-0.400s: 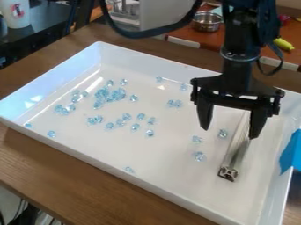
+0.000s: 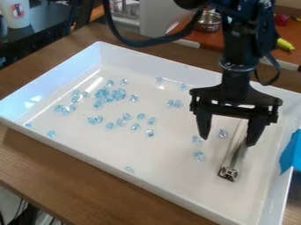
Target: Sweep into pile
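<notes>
Alignment for grasp of metal bar (image 2: pixel 235 154) in white tray (image 2: pixel 176 162): judged step in hand.
Released gripper (image 2: pixel 229 139) with spread fingers above bar. Centre bar between fingers, descend straight and close squarely on both sides, without scraping tray floor. Avoid nudging nearby blue beads (image 2: pixel 200 156), well apart from denser cluster (image 2: pixel 101 93) across tray.

One white tray (image 2: pixel 106 147) holds one metal bar (image 2: pixel 229 169) and over two dozen pale blue beads (image 2: pixel 101 93), too clumped to count exactly; three lie near the tray's near edge. Beyond are one metal bowl (image 2: pixel 208 22) and one white cup (image 2: pixel 16 14).
</notes>
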